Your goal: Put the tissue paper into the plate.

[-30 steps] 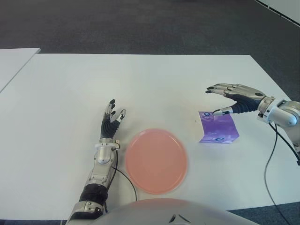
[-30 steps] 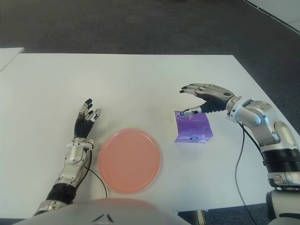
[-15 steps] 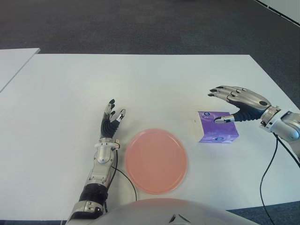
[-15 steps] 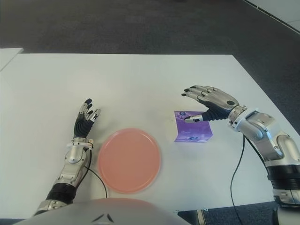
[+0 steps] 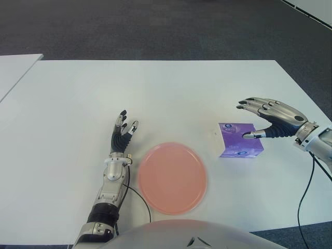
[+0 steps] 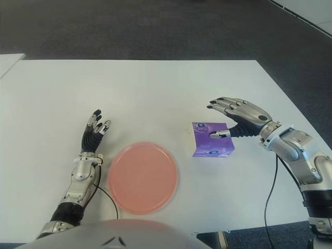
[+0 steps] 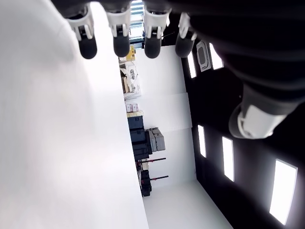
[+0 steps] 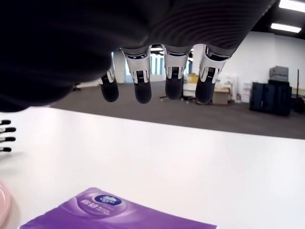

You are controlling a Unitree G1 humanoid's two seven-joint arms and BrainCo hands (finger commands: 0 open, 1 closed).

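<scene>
White and smooth, one table fills most of the frame. Just below centre lies one round, flat pink plate, bare. Right of centre sits one tissue paper pack, a soft purple rectangular packet with a small oval logo. The right hand hovers at the pack's right edge, fingers spread, thumb tip near its top. The left hand, fingers extended and holding nothing, shows left of the plate.
</scene>
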